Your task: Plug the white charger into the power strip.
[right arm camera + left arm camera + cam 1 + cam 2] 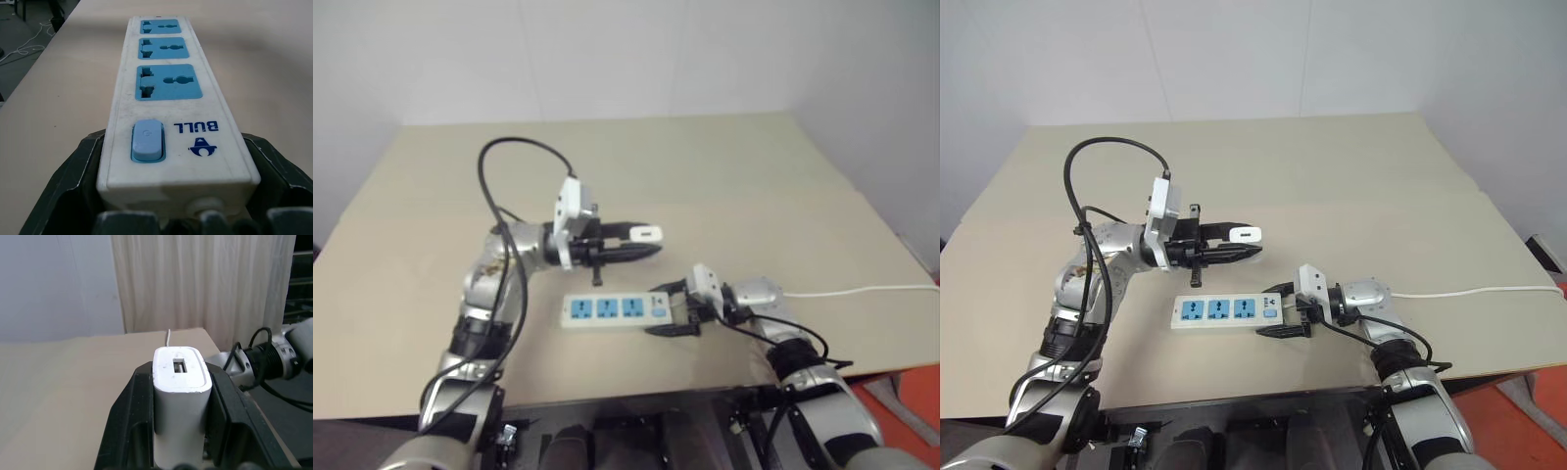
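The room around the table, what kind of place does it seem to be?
Probably an indoor lab or test room: a bare beige table against plain white walls, a pale curtain to one side, and loose cables on the floor.

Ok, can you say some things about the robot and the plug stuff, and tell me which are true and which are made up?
1. The left pincer holds the white charger. True.
2. The charger is already plugged in. False: it is held in the air above the table.
3. The power strip has three blue sockets. True.
4. The right pincer grips the strip's far end, away from the switch. False: it grips the switch end.
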You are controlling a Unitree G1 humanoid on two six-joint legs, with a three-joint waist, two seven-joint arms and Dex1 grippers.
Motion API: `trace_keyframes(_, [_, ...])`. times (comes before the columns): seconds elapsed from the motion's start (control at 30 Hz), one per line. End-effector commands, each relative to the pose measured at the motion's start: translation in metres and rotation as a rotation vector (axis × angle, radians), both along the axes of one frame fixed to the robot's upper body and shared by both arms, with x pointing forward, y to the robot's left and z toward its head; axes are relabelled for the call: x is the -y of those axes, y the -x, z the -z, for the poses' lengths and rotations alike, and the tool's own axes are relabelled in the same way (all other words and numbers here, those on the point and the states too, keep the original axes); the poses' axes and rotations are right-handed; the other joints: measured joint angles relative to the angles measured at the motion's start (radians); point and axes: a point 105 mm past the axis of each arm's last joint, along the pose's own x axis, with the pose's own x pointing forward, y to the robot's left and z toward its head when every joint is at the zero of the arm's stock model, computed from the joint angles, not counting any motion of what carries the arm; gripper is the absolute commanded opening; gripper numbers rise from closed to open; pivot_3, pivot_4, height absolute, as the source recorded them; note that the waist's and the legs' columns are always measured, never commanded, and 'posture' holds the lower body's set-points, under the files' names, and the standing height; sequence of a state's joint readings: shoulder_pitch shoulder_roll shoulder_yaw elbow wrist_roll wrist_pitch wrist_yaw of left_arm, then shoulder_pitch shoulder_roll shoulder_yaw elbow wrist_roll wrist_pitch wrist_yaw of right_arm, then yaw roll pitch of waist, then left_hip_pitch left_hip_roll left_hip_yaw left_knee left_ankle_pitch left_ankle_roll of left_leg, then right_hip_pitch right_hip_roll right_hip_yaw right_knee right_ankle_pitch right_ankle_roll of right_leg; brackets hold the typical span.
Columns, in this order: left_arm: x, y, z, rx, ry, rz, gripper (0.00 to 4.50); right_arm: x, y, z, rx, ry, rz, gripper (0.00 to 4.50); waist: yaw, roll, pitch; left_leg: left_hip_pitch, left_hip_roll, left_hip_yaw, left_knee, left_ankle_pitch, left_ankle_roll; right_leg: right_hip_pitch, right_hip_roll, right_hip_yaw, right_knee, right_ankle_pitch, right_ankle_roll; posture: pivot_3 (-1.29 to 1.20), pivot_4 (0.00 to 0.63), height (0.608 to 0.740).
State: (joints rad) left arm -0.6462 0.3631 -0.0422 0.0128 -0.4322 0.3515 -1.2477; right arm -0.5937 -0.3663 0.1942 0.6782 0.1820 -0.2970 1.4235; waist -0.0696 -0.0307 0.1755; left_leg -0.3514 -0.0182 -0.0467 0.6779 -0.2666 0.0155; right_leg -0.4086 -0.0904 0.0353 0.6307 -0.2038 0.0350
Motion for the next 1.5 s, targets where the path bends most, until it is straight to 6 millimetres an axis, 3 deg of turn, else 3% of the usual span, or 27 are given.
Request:
trace_keyframes(0.03, [0.001,0.009,-0.011,0.045,0.013,0.037,1.01,0.006,0.001,0.019,-0.043,0.063,0.026,3.45,0.001,0.0,0.0,0.002,0.0,0.0,0.0,0.0,0.0,0.003,0.0,0.0,-0.001,0.0,0.0,0.0,0.15,0.74])
trace_keyframes(0.23, [0.0,0.011,-0.005,0.03,-0.007,0.05,1.01,0.006,0.002,0.021,-0.046,0.065,0.031,3.45,0.001,0.0,0.0,0.007,0.0,0.0,0.0,0.0,0.0,0.007,0.0,0.0,-0.002,0.0,0.002,0.0,0.15,0.74])
trace_keyframes(0.53, [0.009,0.015,0.031,-0.111,-0.036,0.051,1.01,0.004,0.002,0.02,-0.046,0.05,0.039,3.45,0.0,0.0,0.0,0.007,0.0,0.0,0.0,0.0,0.0,0.007,0.0,0.001,-0.002,0.0,0.001,0.0,0.15,0.74])
trace_keyframes(0.93, [-0.007,0.014,0.064,-0.154,-0.105,0.021,1.01,0.005,0.004,0.019,-0.047,0.043,0.046,3.45,0.002,0.0,0.0,0.007,0.0,0.0,0.0,0.0,0.0,0.007,0.0,0.001,-0.003,0.0,0.001,0.0,0.15,0.74])
trace_keyframes(1.5, [-0.004,0.014,0.076,-0.16,-0.115,0.034,1.01,0.004,0.003,0.016,-0.043,0.038,0.047,3.45,0.002,0.0,0.0,0.005,0.0,0.0,-0.001,0.0,0.0,0.005,0.0,0.001,-0.003,-0.001,0.002,0.0,0.15,0.74])
